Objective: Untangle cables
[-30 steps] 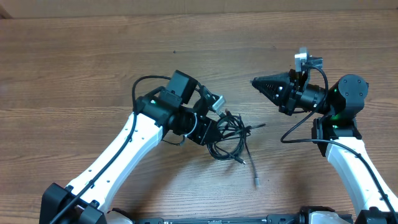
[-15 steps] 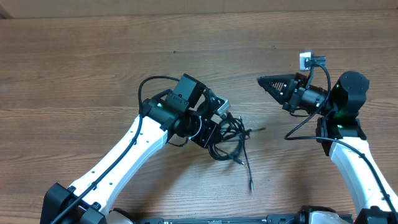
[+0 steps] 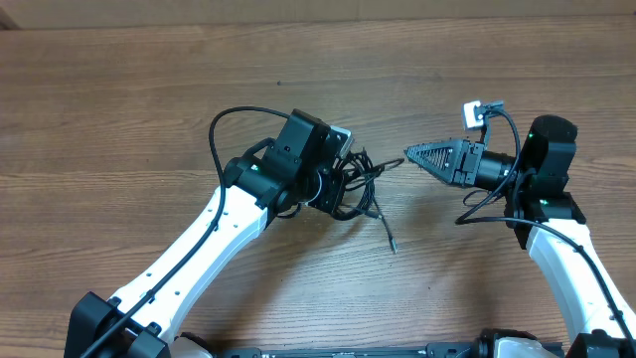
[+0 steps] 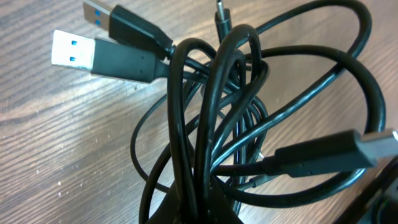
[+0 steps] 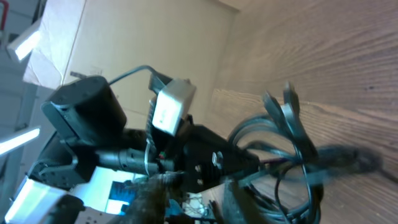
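Overhead: the cables [image 3: 360, 181], clamped in the left gripper [image 3: 336, 189], have been carried from mid-table toward the far edge of the table [image 3: 119, 99]. The right gripper [image 3: 409, 154] has been brought just beside them.

Left wrist: the bundle is seen knotted, with two silver plugs [image 4: 71, 50] free.

Right wrist: its fingers [image 5: 152, 202] are seen slightly parted, so a grab at a strand is judged near.

From above, the left gripper [image 3: 336, 185] is buried under its own wrist and the cables [image 3: 362, 183] — we cannot see its fingers. The left wrist view cuts the loops off at its bottom edge. The right wrist view is blurred — we cannot read the jaws of the right gripper [image 5: 189, 202].
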